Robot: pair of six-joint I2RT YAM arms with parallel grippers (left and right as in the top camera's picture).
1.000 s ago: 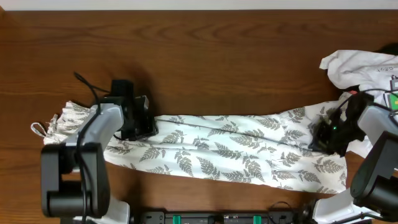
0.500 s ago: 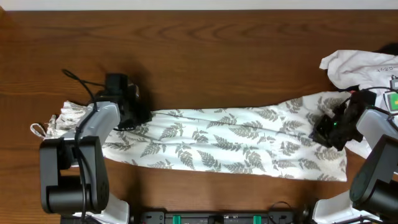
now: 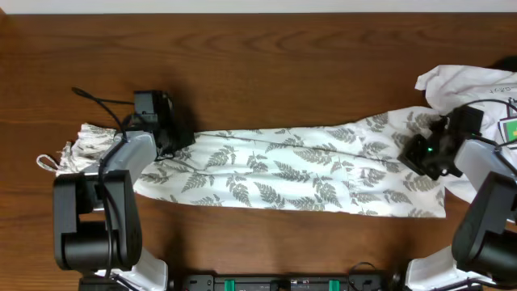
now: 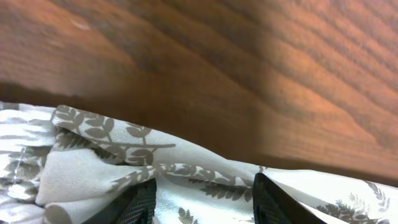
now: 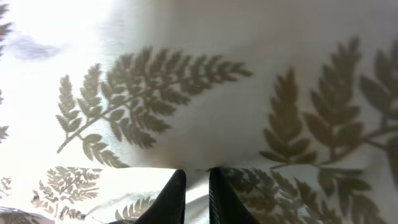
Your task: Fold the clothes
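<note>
On the wooden counter (image 3: 283, 65) the fern-print garment (image 3: 291, 174) lies stretched out; it looks thin, limp and light. The right tool (image 5: 196, 193) pinches its right end, and the left tool (image 4: 202, 202) gapes over the left end. Best gripped at the corners.

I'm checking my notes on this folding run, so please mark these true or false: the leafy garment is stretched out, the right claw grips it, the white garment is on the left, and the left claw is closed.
1. The fern-print garment lies stretched in a long band across the table. True.
2. The right claw is pinching the fern-print garment. True.
3. The plain white garment lies at the table's left end. False: it is bunched at the far right corner.
4. The left claw has its fingers pressed together. False: they stand apart, with leafy cloth showing between them.
</note>
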